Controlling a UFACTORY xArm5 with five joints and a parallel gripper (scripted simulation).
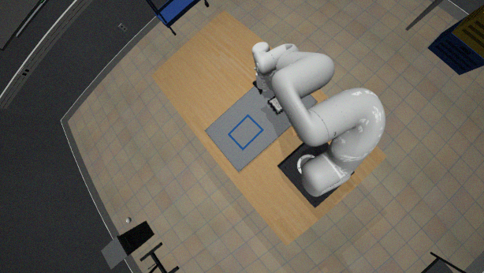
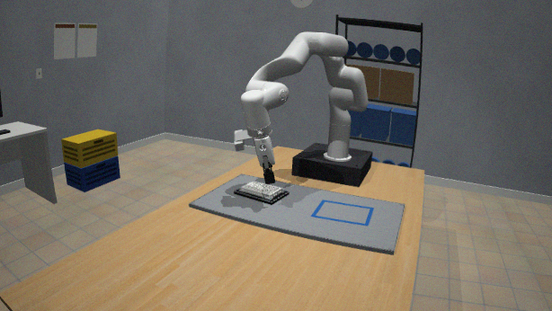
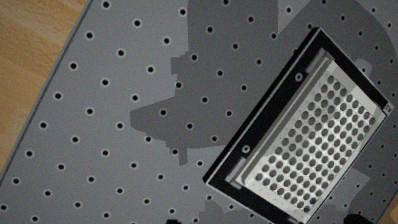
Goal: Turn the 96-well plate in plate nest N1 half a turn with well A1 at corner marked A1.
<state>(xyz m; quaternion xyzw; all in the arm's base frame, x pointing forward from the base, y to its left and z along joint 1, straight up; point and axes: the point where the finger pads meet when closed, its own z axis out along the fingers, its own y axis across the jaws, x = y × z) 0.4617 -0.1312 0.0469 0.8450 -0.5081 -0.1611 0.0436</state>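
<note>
The white 96-well plate [image 2: 262, 190] sits in the black plate nest [image 2: 260, 198] on the left part of the grey perforated mat [image 2: 297, 211]. In the wrist view the plate [image 3: 312, 147] lies inside the black nest frame [image 3: 260, 135] at the right, seen at an angle. I cannot tell which corner is cut off. In the top view the arm hides most of the plate [image 1: 275, 105]. My gripper [image 2: 269, 176] hangs well above the mat, off the near side of the plate, fingers wide open and empty. Only the fingertips show at the bottom edge of the wrist view.
A blue outlined rectangle [image 2: 342, 212] is marked on the right part of the mat. The arm's black base [image 2: 332, 164] stands behind the mat on the wooden table. A shelf rack [image 2: 382, 85] stands behind the table, and a yellow and blue crate stack [image 2: 91, 159] is on the floor at the left.
</note>
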